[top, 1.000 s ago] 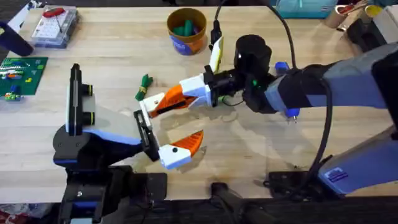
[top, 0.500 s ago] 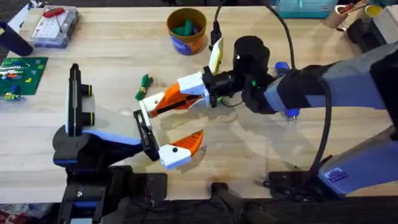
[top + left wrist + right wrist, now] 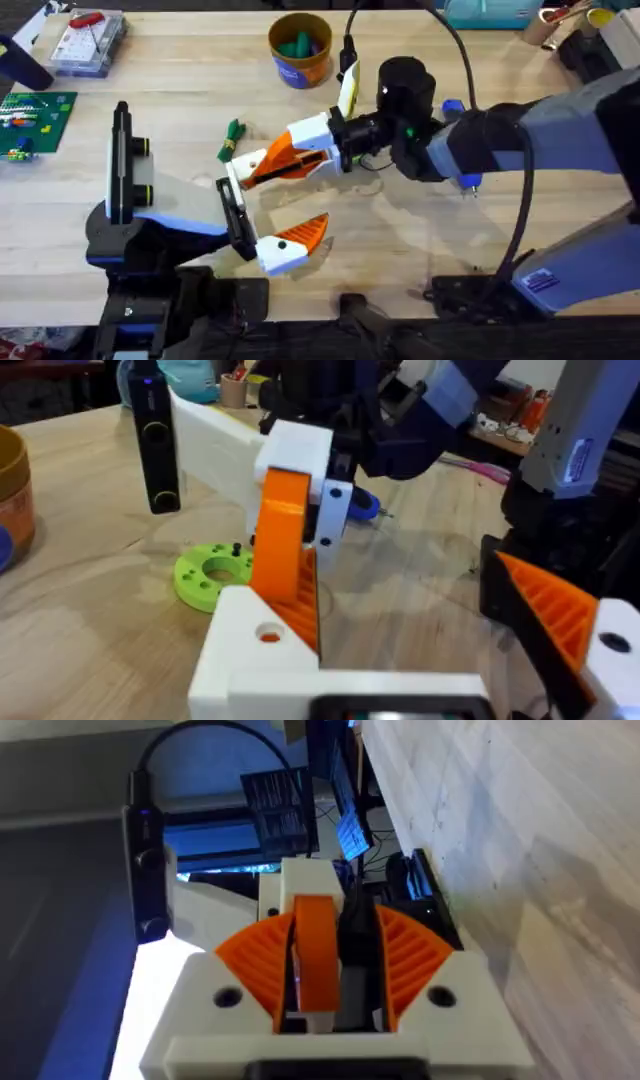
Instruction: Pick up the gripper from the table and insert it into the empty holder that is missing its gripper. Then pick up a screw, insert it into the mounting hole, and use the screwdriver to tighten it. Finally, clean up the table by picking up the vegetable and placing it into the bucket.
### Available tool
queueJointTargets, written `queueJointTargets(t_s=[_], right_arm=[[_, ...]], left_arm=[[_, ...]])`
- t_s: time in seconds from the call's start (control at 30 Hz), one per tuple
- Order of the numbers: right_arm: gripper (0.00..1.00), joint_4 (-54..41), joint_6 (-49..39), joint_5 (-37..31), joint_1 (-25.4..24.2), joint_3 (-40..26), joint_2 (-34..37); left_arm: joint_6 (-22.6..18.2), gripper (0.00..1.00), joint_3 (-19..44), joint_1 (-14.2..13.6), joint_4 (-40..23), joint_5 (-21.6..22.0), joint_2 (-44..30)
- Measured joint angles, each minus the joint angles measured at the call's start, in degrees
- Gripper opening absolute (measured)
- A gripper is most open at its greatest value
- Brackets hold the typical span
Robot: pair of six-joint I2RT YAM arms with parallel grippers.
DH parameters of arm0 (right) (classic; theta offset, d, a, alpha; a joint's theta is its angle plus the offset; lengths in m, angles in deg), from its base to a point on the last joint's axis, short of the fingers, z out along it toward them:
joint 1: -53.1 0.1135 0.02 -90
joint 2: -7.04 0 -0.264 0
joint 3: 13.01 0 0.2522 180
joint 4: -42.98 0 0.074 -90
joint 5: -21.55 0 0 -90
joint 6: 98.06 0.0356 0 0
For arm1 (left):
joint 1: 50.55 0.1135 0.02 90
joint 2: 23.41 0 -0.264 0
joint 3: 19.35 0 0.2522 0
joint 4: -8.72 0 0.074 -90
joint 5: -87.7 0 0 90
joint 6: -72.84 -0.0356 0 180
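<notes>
The right gripper (image 3: 262, 168) pinches the upper orange finger of the left gripper (image 3: 270, 205), whose jaws stand wide apart. Just beyond them the vegetable (image 3: 231, 139) lies on the pale wooden table (image 3: 180, 70). Farther back stands the bucket (image 3: 300, 50); the screwdriver (image 3: 86, 19) lies on the table under the right arm.

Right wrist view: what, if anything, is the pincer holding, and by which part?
The right pincer holds the left gripper's upper finger, clamped by its orange section between the two ribbed pads.
</notes>
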Motion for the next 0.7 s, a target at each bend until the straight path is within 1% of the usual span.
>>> queueJointTargets(t_s=[0.1,0.17,0.23,0.33,0.43,0.5,0.57,0.7], right_arm=[[0.513,0.04,-0.09,0.79,-0.75,0.00,0.00],[0.549,0.26,-0.14,0.20,-1.69,0.00,0.01],[0.607,0.23,-0.17,-0.15,-2.79,0.00,0.00],[0.700,0.25,-0.16,-0.31,-4.33,0.00,0.00],[0.886,0.26,-0.20,-0.30,-5.58,0.00,0.01],[0.978,0.23,-0.16,-0.31,-6.32,0.00,0.00],[0.995,0.27,-0.16,-0.31,-6.96,0.00,0.01],[0.995,0.28,-0.16,-0.31,-7.86,0.00,0.02]], left_arm=[[-0.33,0.987,0.01,-0.09,-0.11,-0.73,0.00],[-0.35,0.987,0.04,-0.68,-0.42,-2.83,0.01],[-0.36,0.987,0.04,-1.27,-0.49,-4.35,0.02],[-0.36,0.987,0.04,-1.33,-0.49,-5.58,0.01],[-0.36,0.987,0.04,-1.33,-0.49,-6.29,0.00],[-0.36,0.987,0.04,-1.33,-0.49,-6.44,0.00],[-0.36,0.987,0.04,-1.33,-0.49,-6.45,0.00],[-0.36,0.987,0.04,-1.33,-0.49,-6.47,0.00]])
